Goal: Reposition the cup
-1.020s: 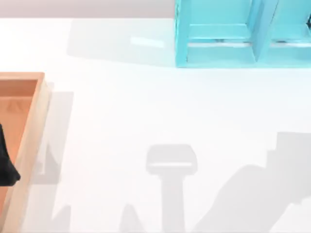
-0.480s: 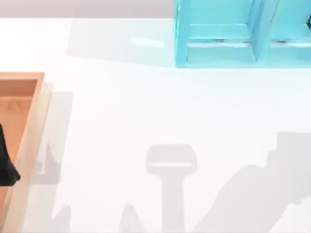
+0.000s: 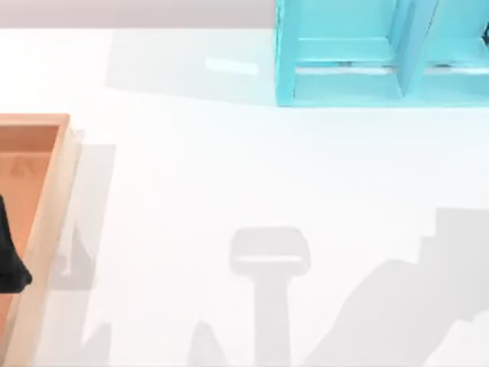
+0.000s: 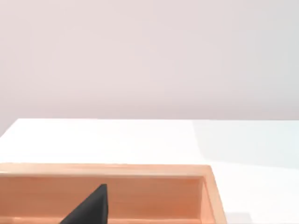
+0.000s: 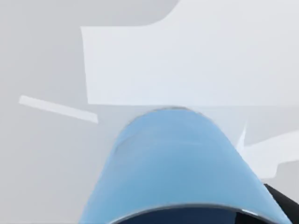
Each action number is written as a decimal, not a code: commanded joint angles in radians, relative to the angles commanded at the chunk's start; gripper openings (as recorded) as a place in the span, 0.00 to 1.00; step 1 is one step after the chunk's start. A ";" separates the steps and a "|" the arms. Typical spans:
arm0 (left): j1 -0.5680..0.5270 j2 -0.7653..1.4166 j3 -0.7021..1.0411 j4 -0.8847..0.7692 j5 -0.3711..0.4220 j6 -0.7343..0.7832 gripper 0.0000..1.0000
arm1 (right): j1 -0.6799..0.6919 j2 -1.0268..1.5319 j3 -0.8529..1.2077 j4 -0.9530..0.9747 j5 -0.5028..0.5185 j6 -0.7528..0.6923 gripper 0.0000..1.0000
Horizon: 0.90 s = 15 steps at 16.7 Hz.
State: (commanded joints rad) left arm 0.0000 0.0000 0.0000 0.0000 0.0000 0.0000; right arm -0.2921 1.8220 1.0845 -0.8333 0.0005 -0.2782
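Cup: blue cup (image 5: 180, 163) close under right wrist camera, above white table (image 3: 229, 168).
Right gripper: finger state can't tell.
Left gripper (image 3: 9, 256): over wooden tray (image 3: 46, 206), finger state can't tell.
Shelf: cyan shelf (image 3: 344, 69) far from tray.

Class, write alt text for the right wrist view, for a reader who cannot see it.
A light blue cup sits close to the camera, seen from its side with its dark rim nearest. Behind it lies a white table crossed by grey shadows.

Light-blue cup (image 5: 180, 163) — turquoise shelf (image 3: 382, 53), tan wooden tray (image 3: 46, 222), white table (image 3: 229, 168).
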 joint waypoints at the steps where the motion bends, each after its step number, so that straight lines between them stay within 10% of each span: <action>1: 0.000 0.000 0.000 0.000 0.000 0.000 1.00 | 0.000 -0.002 0.000 0.000 0.000 0.000 0.00; 15: 0.000 0.000 0.000 0.000 0.000 0.000 1.00 | -0.441 0.264 0.648 -0.385 0.001 -0.438 0.00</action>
State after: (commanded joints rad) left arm 0.0000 0.0000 0.0000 0.0000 0.0000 0.0000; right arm -0.7333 2.0861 1.7330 -1.2187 0.0010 -0.7164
